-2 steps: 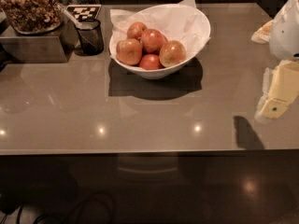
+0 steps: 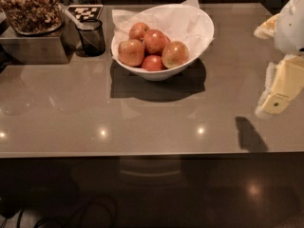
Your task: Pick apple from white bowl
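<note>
Moved: nothing evident; gripper (image 2: 277, 93) at right edge, well apart from white bowl (image 2: 156, 73).
Grip state: cannot tell.
Approach: come down over greener apple (image 2: 175, 54), right of the pile.

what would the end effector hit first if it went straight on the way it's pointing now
The end effector, at the right edge, points downward, so it would most likely meet the bare grey tabletop first, near its own shadow and well to the right of the white bowl. Its height above the surface is unclear.
</note>
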You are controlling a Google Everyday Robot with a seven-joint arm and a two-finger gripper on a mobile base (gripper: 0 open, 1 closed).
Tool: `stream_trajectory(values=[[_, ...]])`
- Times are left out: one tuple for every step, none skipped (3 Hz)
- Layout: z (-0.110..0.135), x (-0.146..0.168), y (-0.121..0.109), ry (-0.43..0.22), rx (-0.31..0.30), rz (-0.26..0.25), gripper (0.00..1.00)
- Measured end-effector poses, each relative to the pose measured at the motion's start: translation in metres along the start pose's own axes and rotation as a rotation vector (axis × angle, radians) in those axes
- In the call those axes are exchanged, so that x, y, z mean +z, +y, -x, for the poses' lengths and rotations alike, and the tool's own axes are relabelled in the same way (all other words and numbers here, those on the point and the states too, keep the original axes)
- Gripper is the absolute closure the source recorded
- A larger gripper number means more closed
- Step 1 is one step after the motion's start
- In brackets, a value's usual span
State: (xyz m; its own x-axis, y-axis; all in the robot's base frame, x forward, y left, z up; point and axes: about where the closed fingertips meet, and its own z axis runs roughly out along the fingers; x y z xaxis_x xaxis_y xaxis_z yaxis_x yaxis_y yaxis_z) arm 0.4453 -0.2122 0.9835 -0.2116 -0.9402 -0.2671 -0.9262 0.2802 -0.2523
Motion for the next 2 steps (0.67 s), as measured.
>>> stream_trajectory(values=[[0.0192,-0.0012,-0.0199,-0.121,0.041,-0.019,0.00],[0.0230,-0.0020,-0.0196,-0.135,0.041,-0.017,0.00]])
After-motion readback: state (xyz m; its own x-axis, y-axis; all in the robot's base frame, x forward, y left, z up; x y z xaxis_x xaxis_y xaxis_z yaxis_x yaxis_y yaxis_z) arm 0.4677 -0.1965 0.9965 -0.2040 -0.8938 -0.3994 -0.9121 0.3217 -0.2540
